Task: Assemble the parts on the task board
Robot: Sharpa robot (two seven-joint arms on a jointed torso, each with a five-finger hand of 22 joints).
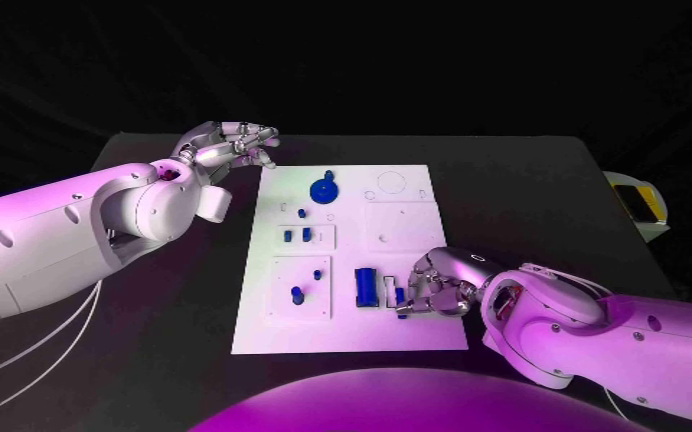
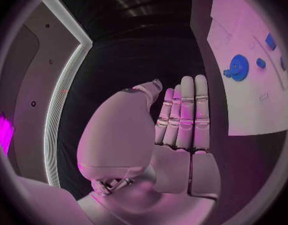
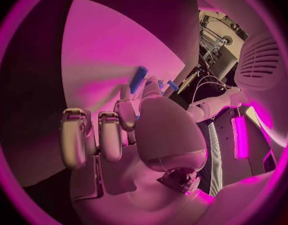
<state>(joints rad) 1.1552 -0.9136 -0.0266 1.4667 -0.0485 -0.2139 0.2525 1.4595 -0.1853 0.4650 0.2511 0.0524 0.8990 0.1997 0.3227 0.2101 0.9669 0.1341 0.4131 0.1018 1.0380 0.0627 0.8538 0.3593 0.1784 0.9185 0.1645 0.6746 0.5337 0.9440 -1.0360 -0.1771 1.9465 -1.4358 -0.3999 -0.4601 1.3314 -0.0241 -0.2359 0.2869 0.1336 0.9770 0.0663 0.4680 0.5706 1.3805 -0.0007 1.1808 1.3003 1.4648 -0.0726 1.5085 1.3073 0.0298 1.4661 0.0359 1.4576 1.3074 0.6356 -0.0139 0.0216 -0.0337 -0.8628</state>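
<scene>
Lying on task board [image 1: 411, 327]: blue parts [image 1: 366, 287]

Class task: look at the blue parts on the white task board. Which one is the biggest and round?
The round blue disc near the board's far edge, close to the left robot hand. The other blue parts are small pegs or narrow blocks.

Task board [image 1: 411, 337] mid-table [image 1: 577, 167], parts [image 1: 326, 191] on it.
</scene>
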